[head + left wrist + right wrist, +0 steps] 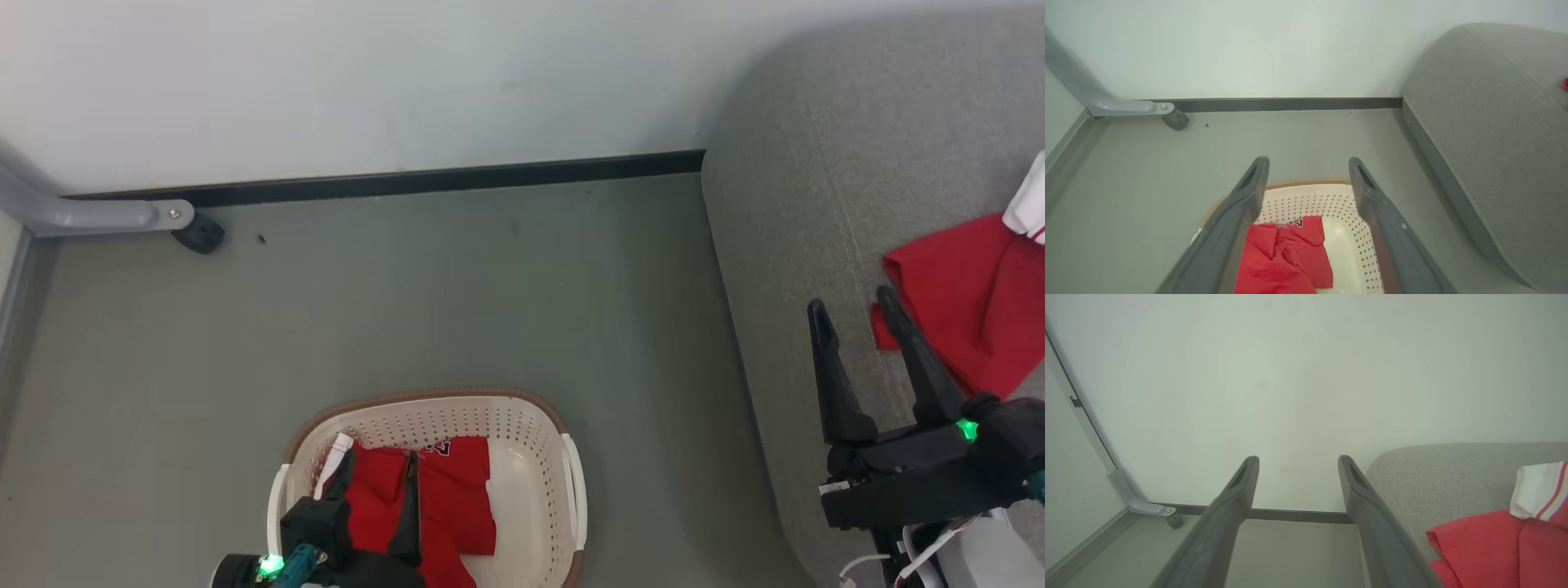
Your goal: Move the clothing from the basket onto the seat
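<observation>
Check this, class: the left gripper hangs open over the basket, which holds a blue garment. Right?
No. The garment in the basket is red, not blue; the left wrist view shows it. The left gripper does hang open over the basket.

You see a pale wall ahead, a dark skirting strip along its base, grey floor, and a grey metal leg with a black foot at the left
</observation>
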